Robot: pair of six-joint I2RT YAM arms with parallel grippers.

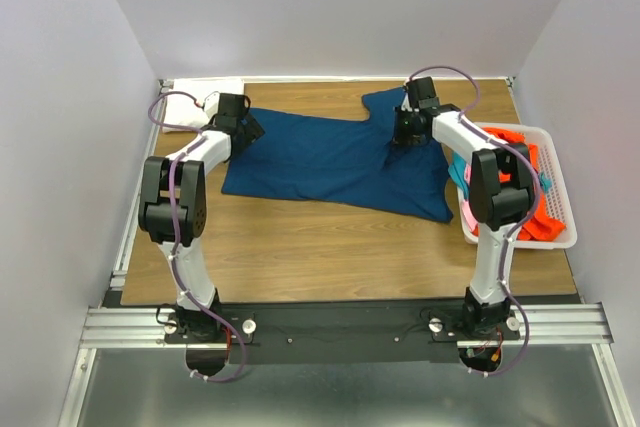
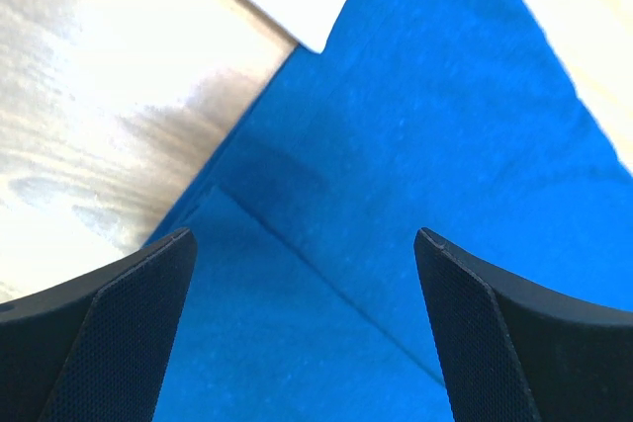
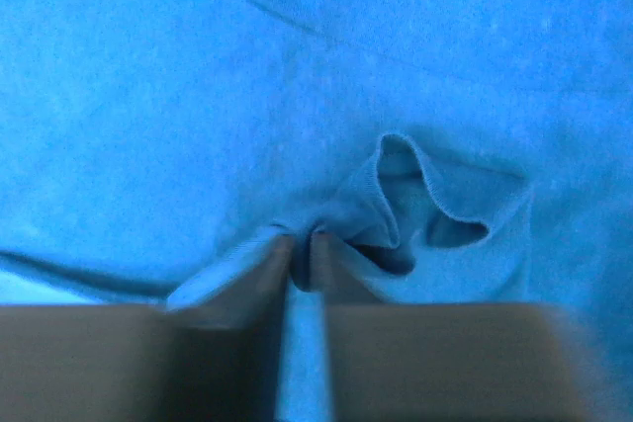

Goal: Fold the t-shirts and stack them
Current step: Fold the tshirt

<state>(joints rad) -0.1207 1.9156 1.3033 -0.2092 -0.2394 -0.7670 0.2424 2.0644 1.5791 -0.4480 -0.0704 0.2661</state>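
The navy shirt (image 1: pixel 330 157), soft matte knit, lies spread flat across the far half of the wood-grain table (image 1: pixel 330 247). A white shirt (image 1: pixel 195 107) lies folded flat in the far left corner. A white slatted plastic basket (image 1: pixel 565 239) at the right edge holds orange (image 1: pixel 545 222), pink and teal cloth. Only the wrist views show jaw detail. In the left wrist view the left jaws stand wide apart, holding nothing, above a straight fold seam and a shirt edge. In the right wrist view the right jaws are almost closed, pinching a puckered ridge of navy cloth beside a ribbed hem loop. The left arm (image 1: pixel 190 172) reaches to the shirt's left end. The right arm (image 1: pixel 480 162) reaches to its far right part, wrist angled down.
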